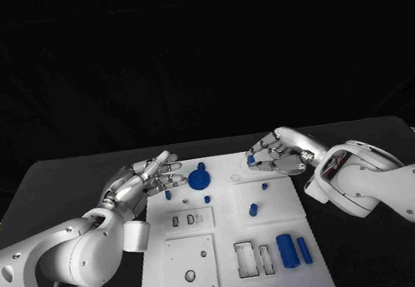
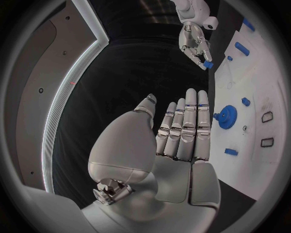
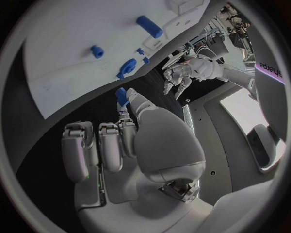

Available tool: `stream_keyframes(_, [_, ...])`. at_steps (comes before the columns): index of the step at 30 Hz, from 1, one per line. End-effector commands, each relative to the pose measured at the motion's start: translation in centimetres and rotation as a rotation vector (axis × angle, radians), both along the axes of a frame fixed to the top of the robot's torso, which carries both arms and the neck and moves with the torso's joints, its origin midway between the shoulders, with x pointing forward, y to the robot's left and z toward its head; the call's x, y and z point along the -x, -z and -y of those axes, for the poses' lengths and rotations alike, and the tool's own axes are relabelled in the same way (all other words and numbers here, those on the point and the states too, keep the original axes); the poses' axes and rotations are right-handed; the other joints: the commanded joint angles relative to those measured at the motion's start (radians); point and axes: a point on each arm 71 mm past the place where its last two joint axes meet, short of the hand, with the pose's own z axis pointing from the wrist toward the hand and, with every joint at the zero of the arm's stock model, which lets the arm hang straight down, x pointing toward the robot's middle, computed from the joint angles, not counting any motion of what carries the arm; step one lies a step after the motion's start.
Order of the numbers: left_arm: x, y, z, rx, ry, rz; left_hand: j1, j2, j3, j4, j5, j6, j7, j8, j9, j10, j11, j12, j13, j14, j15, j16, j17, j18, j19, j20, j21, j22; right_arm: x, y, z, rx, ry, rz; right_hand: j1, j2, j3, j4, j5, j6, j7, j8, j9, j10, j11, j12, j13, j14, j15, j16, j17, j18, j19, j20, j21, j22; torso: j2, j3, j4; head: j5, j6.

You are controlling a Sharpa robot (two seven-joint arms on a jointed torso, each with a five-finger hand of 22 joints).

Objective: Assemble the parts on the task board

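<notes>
peg: a small blue peg (image 1: 251, 159) is pinched at the right hand's fingertips, at the upper middle of the head view, above the top right corner of the board (image 1: 293, 278); the right wrist view shows it (image 3: 121, 96) as a short blue piece at the tip of the thumb and a finger.
handling: it looks like light, rigid plastic, smooth and so probably slippery. A pinch across its sides near the upper end seems best, leaving the lower end free to enter a hole. Not fragile, but small enough to twist or drop if the pinch is loose.
right hand: the right hand (image 1: 277, 155) grips the peg between fingertips, the other fingers curled in, and hovers above the board's upper right.
left hand: the left hand (image 1: 147, 179) holds nothing, its fingers straight and spread (image 2: 182, 128), beside the board's upper left edge.
gear: a blue gear (image 1: 199, 182) sits on the board at the upper middle, just right of the left hand's fingertips, apart from the peg.
other parts: a short blue pin (image 1: 253, 210) lies mid-board, below the right hand; a thick blue cylinder (image 1: 287, 250) and a thinner blue rod (image 1: 304, 250) lie side by side at the lower right, well apart from both hands.
sockets: rectangular slots (image 1: 251, 258) lie just left of the cylinder.
</notes>
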Motion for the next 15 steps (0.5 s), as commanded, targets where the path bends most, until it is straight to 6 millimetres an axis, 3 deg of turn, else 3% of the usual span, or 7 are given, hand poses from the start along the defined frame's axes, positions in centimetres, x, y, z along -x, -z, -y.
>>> stream_keyframes(1, [-0.2, -0.1, 0.0, 0.012, 0.009, 0.013, 0.007, 0.002, 0.000, -0.005, -0.001, -0.002, 0.007, -0.005, 0.000, -0.007, 0.000, -0.004, -0.001, -0.006, 0.002, -0.007, 0.001, 0.002, -0.007, 0.002, -0.004, -0.002, 0.3, 0.0, -1.7, 0.011, 0.009, -0.032, -0.006, 0.002, 0.005, 0.000, 0.004, 0.018, -0.015, 0.000, 0.001, -0.004, -0.002, -0.008, 0.030, 0.087, -0.005, 0.003, 0.176, -0.016, 0.082, -0.008, 0.004, 0.199, -0.007, -0.0064, 0.0100, 0.015, -0.008])
stream_keyframes(4, [-0.4, 0.0, -0.2, 0.014, 0.002, 0.012, 0.006, 0.003, 0.000, -0.005, -0.001, -0.003, 0.007, -0.005, 0.000, -0.007, 0.001, -0.005, -0.001, -0.006, 0.002, -0.007, 0.002, 0.002, -0.007, 0.002, -0.004, -0.002, 0.7, 0.1, -3.5, 0.034, -0.018, -0.047, -0.010, 0.001, 0.006, 0.001, 0.003, 0.017, -0.014, -0.001, 0.001, -0.007, -0.002, -0.014, 0.027, 0.086, -0.005, 0.001, 0.174, -0.016, 0.082, -0.009, 0.004, 0.200, -0.011, -0.0113, 0.0153, 0.021, -0.017])
stream_keyframes(8, [-0.6, 0.1, -0.5, 0.025, -0.013, 0.001, 0.006, 0.003, 0.000, -0.005, -0.001, -0.003, 0.007, -0.005, 0.000, -0.007, 0.001, -0.005, -0.001, -0.006, 0.002, -0.007, 0.002, 0.002, -0.007, 0.002, -0.004, -0.002, 1.1, 0.8, -6.0, 0.072, -0.066, -0.062, -0.010, 0.001, 0.007, 0.001, 0.003, 0.017, -0.014, -0.001, 0.001, -0.008, -0.002, -0.014, 0.027, 0.086, -0.005, 0.001, 0.174, -0.016, 0.083, -0.009, 0.005, 0.201, -0.016, -0.0183, 0.0170, 0.043, -0.026])
stream_keyframes(14, [-0.9, 0.2, -1.1, 0.028, -0.037, 0.005, 0.006, 0.003, 0.000, -0.005, -0.001, -0.003, 0.008, -0.006, 0.000, -0.007, 0.001, -0.005, -0.001, -0.006, 0.002, -0.008, 0.002, 0.002, -0.007, 0.002, -0.004, -0.002, 1.5, 2.0, -8.7, 0.116, -0.118, -0.069, -0.011, 0.001, 0.007, 0.001, 0.003, 0.016, -0.014, -0.002, 0.001, -0.008, -0.002, -0.015, 0.026, 0.086, -0.005, 0.001, 0.173, -0.016, 0.083, -0.009, 0.005, 0.201, -0.020, -0.0249, 0.0219, 0.062, -0.041])
stream_keyframes(15, [-1.0, 0.2, -1.2, 0.027, -0.042, 0.006, 0.006, 0.003, 0.000, -0.005, -0.001, -0.003, 0.008, -0.006, 0.000, -0.007, 0.001, -0.005, -0.001, -0.006, 0.002, -0.008, 0.002, 0.002, -0.007, 0.002, -0.004, -0.002, 1.6, 2.2, -9.1, 0.120, -0.126, -0.072, -0.011, 0.000, 0.007, 0.001, 0.003, 0.016, -0.014, -0.002, 0.001, -0.008, -0.002, -0.015, 0.026, 0.086, -0.005, 0.001, 0.173, -0.016, 0.083, -0.009, 0.005, 0.201, -0.019, -0.0238, 0.0210, 0.065, -0.042])
